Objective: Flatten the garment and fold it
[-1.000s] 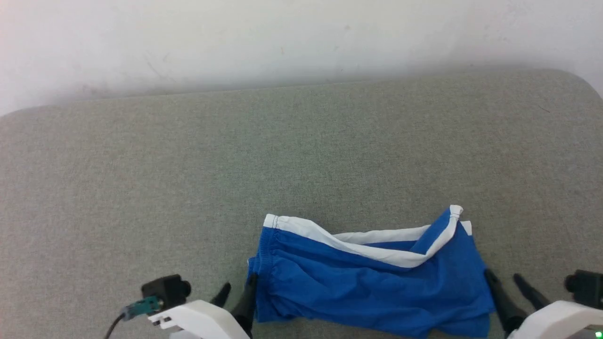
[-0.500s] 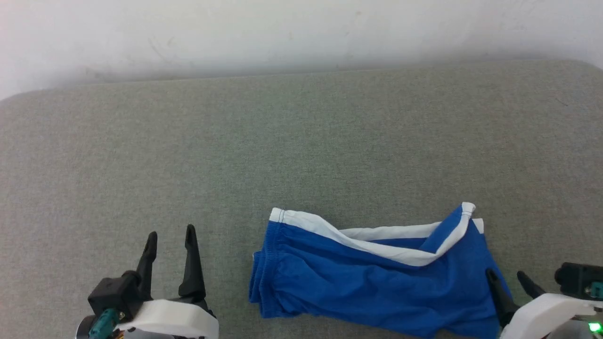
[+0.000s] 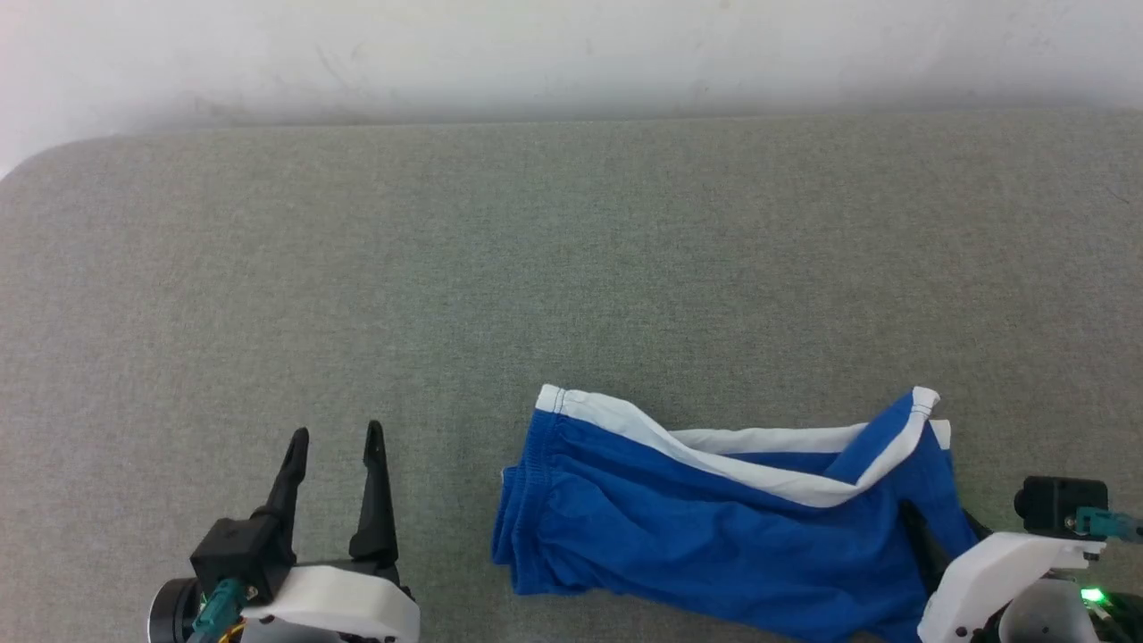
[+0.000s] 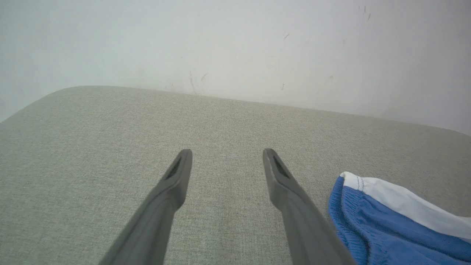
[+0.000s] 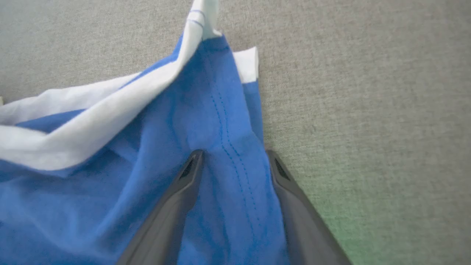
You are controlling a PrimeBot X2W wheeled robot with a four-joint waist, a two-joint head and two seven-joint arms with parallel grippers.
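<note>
1. Blue thin cloth of the shorts (image 5: 206, 121) rises as a stitched ridge between the two dark fingers of the right gripper (image 5: 233, 154). The fingers stand apart, one on each side of that ridge, and are not pinched together on it.
2. To that gripper's left the shorts lie crumpled and doubled over on themselves, with a white band (image 5: 73, 129) crossing them on a slant. Just past its fingertips a white-tipped corner (image 5: 204, 14) of the cloth pokes forward, and beside it a second white edge lies flat.
3. Well off to the other side, the left gripper (image 3: 337, 430) sits over the cushion (image 3: 571, 268) with its fingers spread wide. They do not touch the weave.
4. The shorts lie to this gripper's right, near but apart from it. The end closest to its right finger is the gathered waistband (image 4: 340, 217), topped by a strip of white.
5. Beyond both sets of fingertips the grey-green woven cushion stretches away, rounding off at its far left corner.
6. Farthest out, a white wall (image 3: 571, 54) with faint scuff marks stands behind the cushion's back edge
</note>
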